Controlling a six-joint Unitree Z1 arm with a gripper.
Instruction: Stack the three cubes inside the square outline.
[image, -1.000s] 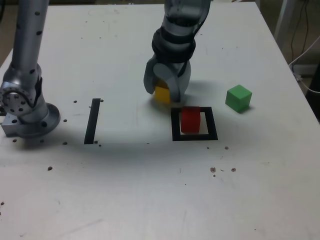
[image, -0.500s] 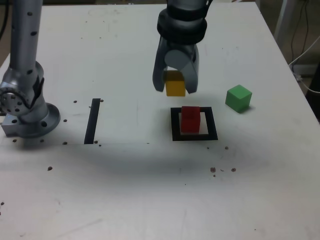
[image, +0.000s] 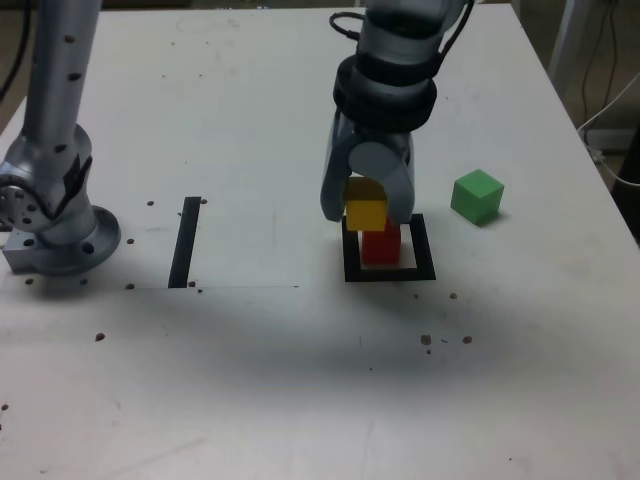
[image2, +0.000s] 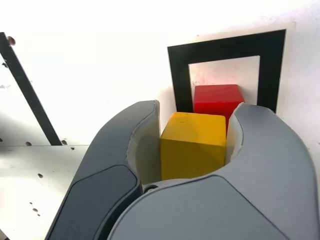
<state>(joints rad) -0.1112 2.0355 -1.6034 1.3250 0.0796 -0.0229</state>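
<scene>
Three cubes on a white table (image: 250, 380): the yellow cube (image: 366, 213) is pinched between the gripper's (image: 366, 215) two grey curved jaws, which are closed in snug against its sides, and it hangs off the table just above the red cube (image: 380, 246). Whether yellow touches red, cannot tell; in the wrist view the yellow cube (image2: 192, 144) overlaps the near edge of the red cube (image2: 218, 101). The red one sits on the white centre of the square outline (image: 426, 270), a thick black frame flat on the tabletop. The green cube (image: 477, 195) sits alone on the bare surface, off to the exterior view's right of the outline, apart from it. A straight black strip (image: 185, 242) lies on the table well to the exterior view's left. The table surface is scuffed, with small dark specks scattered around the strip and in front of the outline. The arm's grey base (image: 55, 225) stands at the exterior view's left edge. Beyond the table's far right corner, cables (image: 615, 110) and a white frame leg (image: 565, 45) show against a dim floor.
</scene>
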